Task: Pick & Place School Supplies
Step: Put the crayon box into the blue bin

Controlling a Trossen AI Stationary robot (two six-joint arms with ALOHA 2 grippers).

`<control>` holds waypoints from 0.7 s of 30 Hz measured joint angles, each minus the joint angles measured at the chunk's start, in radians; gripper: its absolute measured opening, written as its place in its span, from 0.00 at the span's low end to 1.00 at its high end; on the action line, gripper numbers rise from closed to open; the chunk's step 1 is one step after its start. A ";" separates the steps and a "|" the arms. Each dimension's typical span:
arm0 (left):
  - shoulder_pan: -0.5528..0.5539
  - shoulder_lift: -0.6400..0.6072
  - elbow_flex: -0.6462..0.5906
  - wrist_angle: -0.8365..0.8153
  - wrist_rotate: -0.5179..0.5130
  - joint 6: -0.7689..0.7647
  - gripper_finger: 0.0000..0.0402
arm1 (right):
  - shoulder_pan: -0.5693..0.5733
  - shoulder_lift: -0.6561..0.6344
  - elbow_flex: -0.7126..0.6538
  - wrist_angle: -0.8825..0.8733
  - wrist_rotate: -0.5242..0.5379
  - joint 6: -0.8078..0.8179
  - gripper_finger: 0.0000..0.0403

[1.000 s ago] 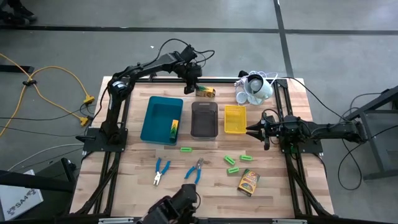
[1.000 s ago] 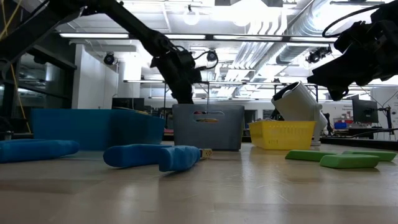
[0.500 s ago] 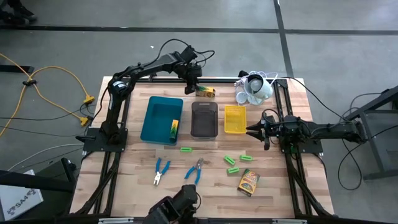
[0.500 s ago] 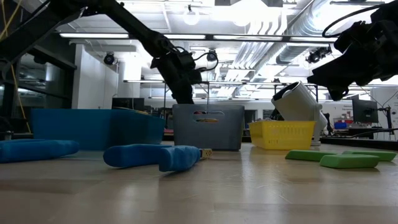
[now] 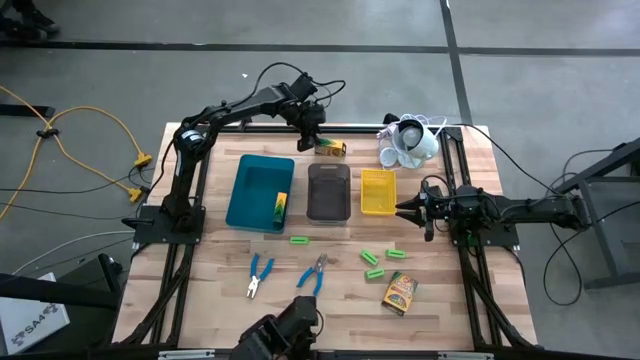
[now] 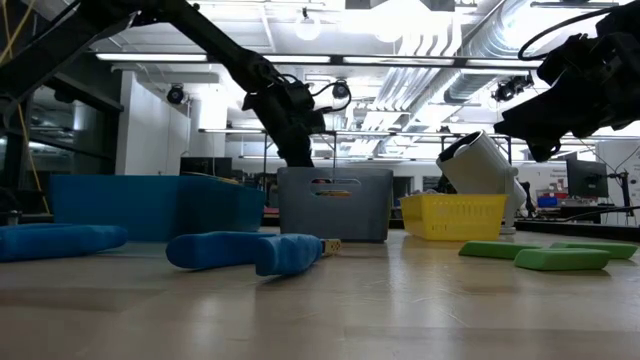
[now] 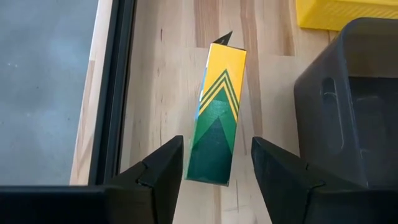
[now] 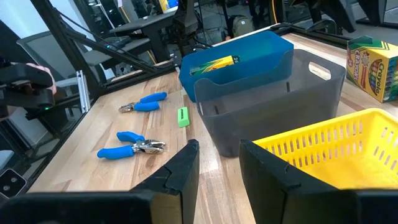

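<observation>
A yellow-and-green printed box (image 7: 222, 87) lies flat on the table near its far edge (image 5: 331, 148), beside the grey tray's far end. My left gripper (image 7: 217, 146) hangs over it (image 5: 314, 136), open, with one finger on each side of the box's green end and a gap to each. My right gripper (image 8: 219, 155) is open and waits by the yellow tray's right side (image 5: 402, 210). A second box (image 5: 280, 207) lies in the teal tray and a third (image 5: 399, 291) on the near table. Two blue-handled pliers (image 5: 260, 275) (image 5: 314, 272) and several green sticks (image 5: 371, 258) lie there too.
The teal tray (image 5: 250, 192), grey tray (image 5: 328, 195) and yellow tray (image 5: 378, 192) stand in a row mid-table. A white cup-like cluster with cords (image 5: 408, 140) sits at the far right. A dark frame rail (image 7: 112, 93) runs along the far edge beside the box.
</observation>
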 joint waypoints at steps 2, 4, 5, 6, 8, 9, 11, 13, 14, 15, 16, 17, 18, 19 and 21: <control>0.000 0.000 0.000 0.001 0.000 0.008 0.49 | 0.000 0.000 0.000 0.000 0.000 0.000 0.26; 0.001 0.000 0.000 0.008 0.000 0.011 0.52 | 0.000 0.000 0.000 0.000 0.000 0.000 0.26; 0.003 0.000 0.000 0.008 0.000 0.012 0.53 | 0.000 0.000 0.000 0.000 0.000 0.000 0.26; 0.004 0.000 0.000 0.008 0.000 0.015 0.54 | 0.000 0.000 0.000 0.000 0.000 0.000 0.26; 0.005 0.005 0.000 0.011 0.004 0.022 0.55 | 0.000 0.000 0.000 0.000 0.000 0.000 0.26; 0.008 0.006 -0.001 0.010 0.008 0.023 0.56 | 0.000 0.000 0.000 0.000 0.000 0.000 0.26; 0.011 0.015 -0.001 0.017 0.013 0.025 0.56 | 0.000 0.000 0.000 0.000 0.000 0.000 0.26; 0.013 0.022 -0.001 0.013 0.023 0.027 0.56 | 0.000 0.000 0.000 0.000 0.000 0.000 0.26; 0.016 0.030 -0.001 0.013 0.024 0.027 0.56 | 0.000 0.000 0.000 0.000 0.000 0.000 0.26; 0.017 0.035 -0.001 0.025 0.028 0.027 0.56 | 0.000 0.000 0.000 0.000 0.000 0.000 0.26; 0.017 0.037 -0.001 0.023 0.033 0.027 0.56 | 0.000 0.000 0.000 0.000 0.000 0.000 0.26; 0.018 0.041 -0.002 0.015 0.037 0.027 0.56 | 0.000 0.000 0.000 0.000 0.000 0.000 0.26; 0.018 0.047 -0.001 0.024 0.037 0.028 0.56 | 0.000 0.000 0.000 0.000 0.000 0.000 0.26; 0.018 0.051 -0.001 0.032 0.038 0.030 0.56 | 0.000 0.000 0.000 0.000 0.000 0.000 0.26; 0.018 0.055 -0.002 0.020 0.039 0.029 0.56 | 0.000 0.000 0.000 0.000 0.000 0.000 0.26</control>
